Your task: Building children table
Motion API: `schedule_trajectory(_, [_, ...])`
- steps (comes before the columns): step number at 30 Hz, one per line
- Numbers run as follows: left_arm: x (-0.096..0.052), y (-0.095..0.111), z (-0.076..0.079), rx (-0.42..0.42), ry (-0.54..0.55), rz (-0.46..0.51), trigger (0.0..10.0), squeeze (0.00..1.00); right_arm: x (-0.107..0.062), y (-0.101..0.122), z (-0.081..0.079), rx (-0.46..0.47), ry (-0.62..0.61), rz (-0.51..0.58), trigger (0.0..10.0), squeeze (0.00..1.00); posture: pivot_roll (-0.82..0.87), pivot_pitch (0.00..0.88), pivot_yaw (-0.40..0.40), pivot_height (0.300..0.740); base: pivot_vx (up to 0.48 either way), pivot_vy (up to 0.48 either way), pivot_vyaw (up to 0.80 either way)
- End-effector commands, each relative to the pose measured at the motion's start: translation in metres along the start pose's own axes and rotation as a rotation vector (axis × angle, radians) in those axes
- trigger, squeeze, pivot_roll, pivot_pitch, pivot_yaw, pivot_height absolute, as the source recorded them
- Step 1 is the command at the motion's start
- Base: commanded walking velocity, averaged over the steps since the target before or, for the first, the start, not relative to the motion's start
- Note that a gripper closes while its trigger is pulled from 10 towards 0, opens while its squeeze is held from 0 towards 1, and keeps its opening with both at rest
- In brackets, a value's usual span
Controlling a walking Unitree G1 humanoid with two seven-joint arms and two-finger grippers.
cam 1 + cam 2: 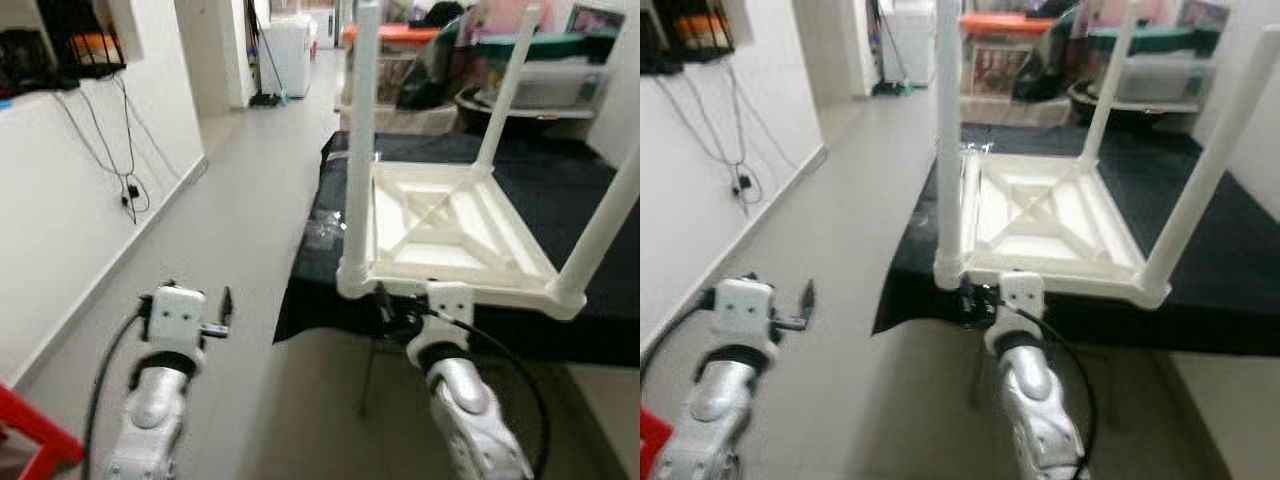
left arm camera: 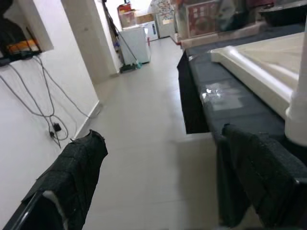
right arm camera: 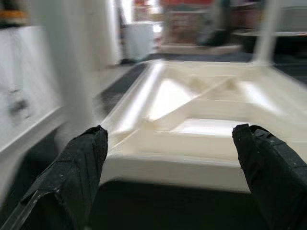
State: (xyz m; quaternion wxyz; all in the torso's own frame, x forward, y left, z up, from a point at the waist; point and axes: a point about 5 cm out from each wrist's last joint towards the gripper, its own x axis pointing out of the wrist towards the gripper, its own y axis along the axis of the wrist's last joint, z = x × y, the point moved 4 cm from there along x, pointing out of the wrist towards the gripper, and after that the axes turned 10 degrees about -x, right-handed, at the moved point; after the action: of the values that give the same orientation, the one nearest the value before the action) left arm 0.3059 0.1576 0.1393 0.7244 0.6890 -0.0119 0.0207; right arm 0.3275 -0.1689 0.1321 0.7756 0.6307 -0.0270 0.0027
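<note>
White children table (image 1: 450, 235) seen upside down on black counter (image 1: 560, 190), legs up. Right gripper (image 3: 168, 158) held wide at its near edge. Left gripper (image 2: 158, 177) wide over floor (image 1: 240, 200).

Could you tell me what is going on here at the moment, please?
The robot is assembling a white children's table, which lies upside down on a black-covered surface with three legs fitted and pointing up. The right gripper is open, facing the table's near edge. The left gripper hangs open over the floor.
</note>
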Motion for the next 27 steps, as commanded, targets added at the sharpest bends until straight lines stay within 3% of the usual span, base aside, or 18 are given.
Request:
schedule_trajectory(1, [-0.001,0.002,-0.011,0.014,0.030,0.005,10.0,0.00,0.001,0.003,-0.003,-0.007,-0.013,0.013,10.0,0.00,0.08,0.003,-0.007,0.740,0.292,0.000,-0.55])
schedule_trajectory(4, [-0.001,0.001,-0.010,0.012,0.028,0.004,10.0,0.00,0.002,0.003,0.009,0.000,-0.079,0.010,10.0,0.00,0.08,0.003,-0.007,0.740,0.289,0.000,-0.75])
schedule_trajectory(16, [-0.001,0.001,-0.014,-0.003,0.048,0.006,10.0,0.00,0.003,0.002,0.003,0.006,-0.054,0.003,10.0,0.00,0.08,0.000,-0.006,0.740,0.024,0.000,-0.06])
schedule_trajectory(24, [-0.002,0.000,-0.012,-0.008,0.041,0.003,10.0,0.00,0.006,0.003,0.008,0.022,-0.077,-0.002,10.0,0.00,0.08,0.000,-0.005,0.740,0.000,0.000,0.00])
schedule_trajectory(27, [-0.004,-0.002,-0.006,-0.023,0.016,-0.004,10.0,0.00,0.014,0.004,0.024,0.012,-0.109,-0.001,10.0,0.00,0.08,0.000,-0.001,0.740,0.000,0.000,0.00])
